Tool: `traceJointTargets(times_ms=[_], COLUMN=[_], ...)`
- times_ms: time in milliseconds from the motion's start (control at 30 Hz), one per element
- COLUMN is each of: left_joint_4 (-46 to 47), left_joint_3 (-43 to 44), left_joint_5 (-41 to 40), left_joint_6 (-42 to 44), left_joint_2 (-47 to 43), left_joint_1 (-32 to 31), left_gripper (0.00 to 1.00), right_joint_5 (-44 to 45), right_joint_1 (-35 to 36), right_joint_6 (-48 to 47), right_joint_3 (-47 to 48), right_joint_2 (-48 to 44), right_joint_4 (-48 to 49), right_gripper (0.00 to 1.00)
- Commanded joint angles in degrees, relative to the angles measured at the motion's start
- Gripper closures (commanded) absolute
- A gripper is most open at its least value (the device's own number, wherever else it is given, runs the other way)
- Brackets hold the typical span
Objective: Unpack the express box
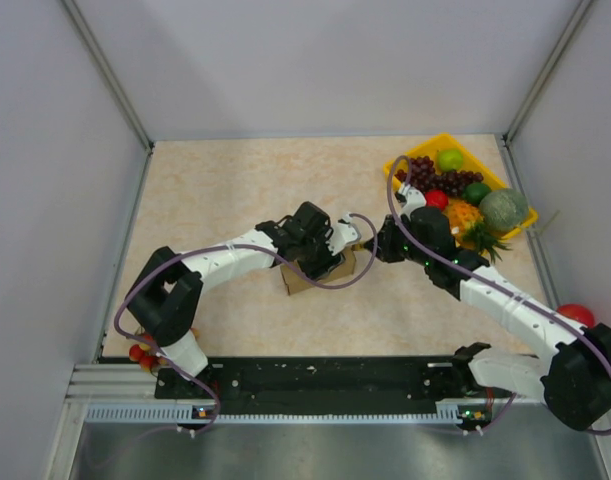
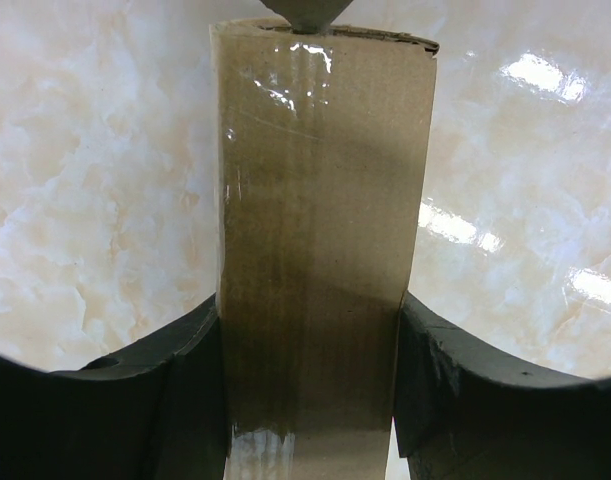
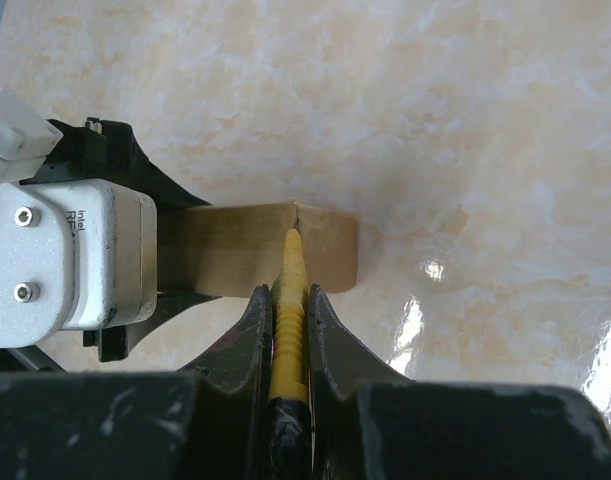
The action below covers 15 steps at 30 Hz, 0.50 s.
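The express box (image 1: 301,279), a small brown cardboard carton sealed with clear tape, sits at the table's middle. My left gripper (image 1: 320,252) is shut on it; in the left wrist view the box (image 2: 320,190) runs up between the two black fingers (image 2: 175,400). My right gripper (image 1: 371,246) is shut on a yellow cutter (image 3: 289,300) with a ribbed handle. Its blade tip touches the box's end (image 3: 320,245) at the seam, and shows as a grey point (image 2: 307,12) in the left wrist view. The left arm's black gripper covers the box's middle.
A yellow fruit tray (image 1: 437,143) with grapes, a lime, a melon and a pineapple stands at the back right. A red fruit (image 1: 576,314) lies by the right wall. Small red and orange things (image 1: 142,355) lie near the left arm's base.
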Motion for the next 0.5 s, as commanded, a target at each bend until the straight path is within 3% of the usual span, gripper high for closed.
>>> traceJointTargets(times_ms=[0, 233, 467], left_joint_4=[-1.5, -1.23, -0.8], left_joint_3=[-1.95, -2.39, -3.27], left_joint_5=[-9.16, -8.89, -6.79], left_joint_6=[-2.92, -2.66, -1.52], left_joint_2=[5.25, 4.81, 2.7], left_joint_1=[2.11, 2.2, 1.76], left_gripper=[0.81, 0.81, 0.79], right_joint_5=[-7.39, -6.6, 0.94], right_joint_1=[0.75, 0.66, 0.48], right_joint_6=[-0.84, -1.02, 0.65], right_joint_3=[1.28, 2.86, 4.71], right_joint_2=[-1.06, -1.67, -6.33], right_joint_4=[-14.5, -16.26, -14.69], right_gripper=[1.0, 1.0, 1.0])
